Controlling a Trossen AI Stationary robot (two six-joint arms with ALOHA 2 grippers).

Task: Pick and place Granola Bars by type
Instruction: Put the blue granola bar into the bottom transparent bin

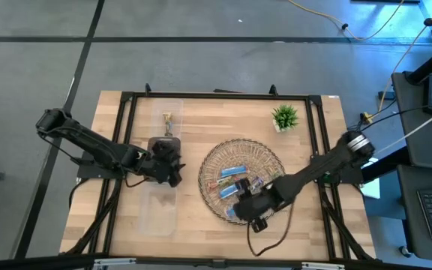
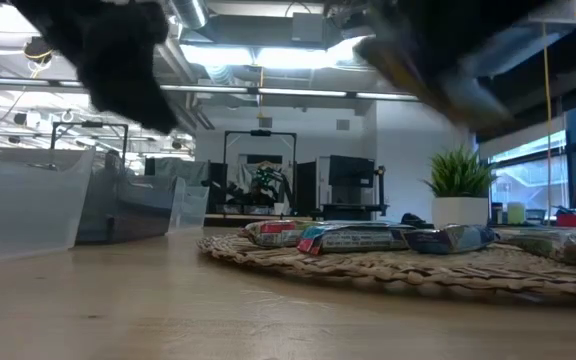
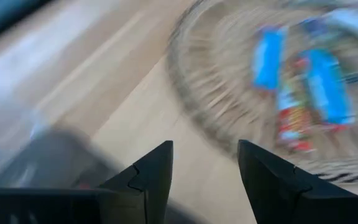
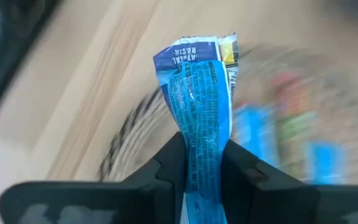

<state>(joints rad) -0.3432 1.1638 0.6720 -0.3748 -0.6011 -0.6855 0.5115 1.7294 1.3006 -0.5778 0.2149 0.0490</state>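
Several granola bars [image 1: 235, 180], mostly bright blue, lie on a round woven tray [image 1: 265, 154] at the table's middle; they also show as granola bars [image 2: 353, 238] in the low view. My right gripper [image 1: 250, 212] is over the tray's near rim, shut on one blue bar [image 4: 197, 93]. My left gripper [image 1: 167, 163] hovers open and empty left of the tray, by the clear containers; its wrist view shows the left gripper [image 3: 205, 168] facing the tray's bars [image 3: 325, 87]. A green-gold bar [image 1: 168, 122] lies in the far clear container [image 1: 178, 105]. My right gripper pinches the blue bar between its two fingers [image 4: 166, 171], which lie across it at its lower part [image 4: 202, 146]. The bar's longer, crinkled part with its sealed end [image 4: 194, 50] sticks out beyond the fingertips. The bar is lifted clear.
A small potted plant [image 1: 284, 118] stands at the far right of the table. A second clear container [image 1: 158, 206] lies near the left gripper toward the near edge. Black frame rails [image 1: 126, 112] run along the table's sides. Bare wood lies between the containers and the tray.
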